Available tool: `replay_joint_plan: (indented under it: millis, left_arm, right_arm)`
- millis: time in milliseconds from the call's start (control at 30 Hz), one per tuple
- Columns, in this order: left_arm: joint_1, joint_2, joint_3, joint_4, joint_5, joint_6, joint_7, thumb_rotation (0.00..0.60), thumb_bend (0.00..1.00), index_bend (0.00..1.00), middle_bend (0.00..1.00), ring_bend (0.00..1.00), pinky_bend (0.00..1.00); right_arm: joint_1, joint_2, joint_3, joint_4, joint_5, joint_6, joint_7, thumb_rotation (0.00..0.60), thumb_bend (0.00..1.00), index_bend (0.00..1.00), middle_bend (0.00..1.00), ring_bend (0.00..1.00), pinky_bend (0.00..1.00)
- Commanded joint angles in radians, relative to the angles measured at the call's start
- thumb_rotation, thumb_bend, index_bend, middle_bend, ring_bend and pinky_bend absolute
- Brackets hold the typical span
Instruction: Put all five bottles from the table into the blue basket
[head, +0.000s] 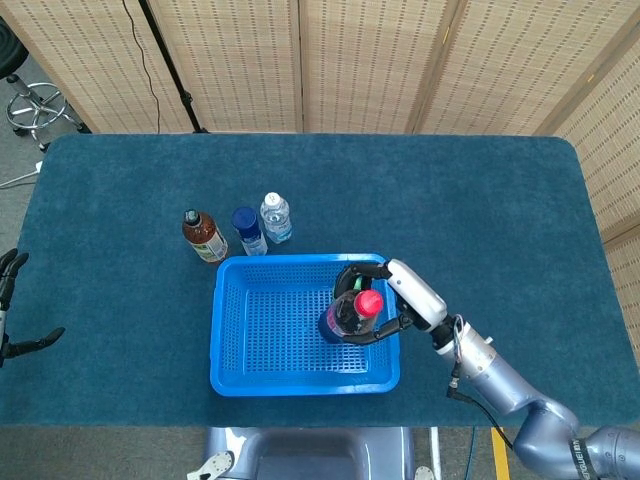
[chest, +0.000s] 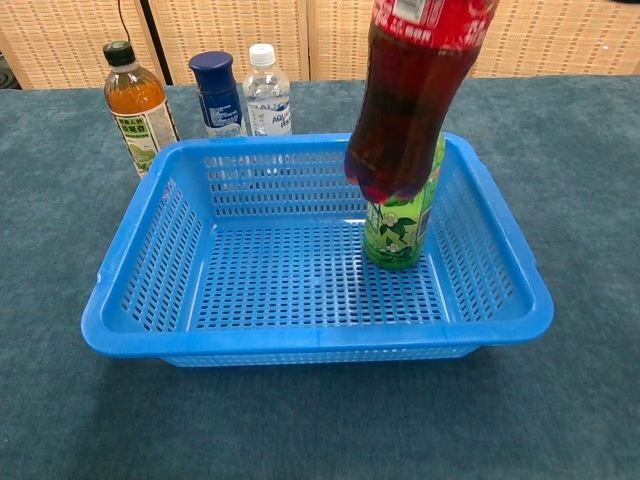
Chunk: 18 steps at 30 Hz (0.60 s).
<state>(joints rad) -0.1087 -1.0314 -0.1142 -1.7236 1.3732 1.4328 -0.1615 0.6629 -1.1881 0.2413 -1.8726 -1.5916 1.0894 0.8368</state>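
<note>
Progress: one green bottle (chest: 400, 225) is stood in the blue basket (chest: 130, 300). A red bottle (chest: 410, 95) is held above it, gripped by the right robot hand (head: 385, 300). Three bottles (chest: 215, 90) are left on the bench (chest: 580, 150). The left robot hand (head: 8, 310) is empty, fingers spread.

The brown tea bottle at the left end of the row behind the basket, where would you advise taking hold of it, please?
Probably around its body, below the black cap, coming from the left. The brown tea bottle stands upright, the blue-capped bottle stands close on its other side, and the blue basket lies just in front.
</note>
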Motion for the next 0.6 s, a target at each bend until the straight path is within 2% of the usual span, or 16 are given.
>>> replay_joint_plan:
  millis: [33, 200, 433, 600]
  left_arm:
    - [0.0, 0.0, 0.0, 0.001, -0.001, 0.0, -0.001, 0.6, 0.07, 0.0, 0.0, 0.0, 0.0]
    - [-0.001, 0.001, -0.002, 0.002, -0.005, -0.004, -0.002, 0.6, 0.07, 0.0, 0.0, 0.0, 0.0]
    - [0.0, 0.001, 0.0, 0.001, -0.001, -0.002, -0.005, 0.6, 0.07, 0.0, 0.0, 0.0, 0.0]
    - [0.0, 0.002, 0.001, 0.001, 0.003, -0.001, -0.008, 0.6, 0.07, 0.0, 0.0, 0.0, 0.0]
  right_arm:
    - [-0.001, -0.063, -0.042, 0.049, 0.0, 0.0, -0.03, 0.6, 0.0, 0.63, 0.8, 0.76, 0.64]
    - [-0.012, -0.096, -0.093, 0.069, -0.059, 0.027, -0.05, 0.6, 0.0, 0.63, 0.8, 0.76, 0.64]
    - [-0.029, -0.132, -0.124, 0.093, -0.113, 0.089, -0.1, 0.6, 0.0, 0.63, 0.8, 0.76, 0.64]
    - [-0.03, -0.151, -0.139, 0.116, -0.118, 0.096, -0.125, 0.6, 0.0, 0.54, 0.72, 0.68, 0.61]
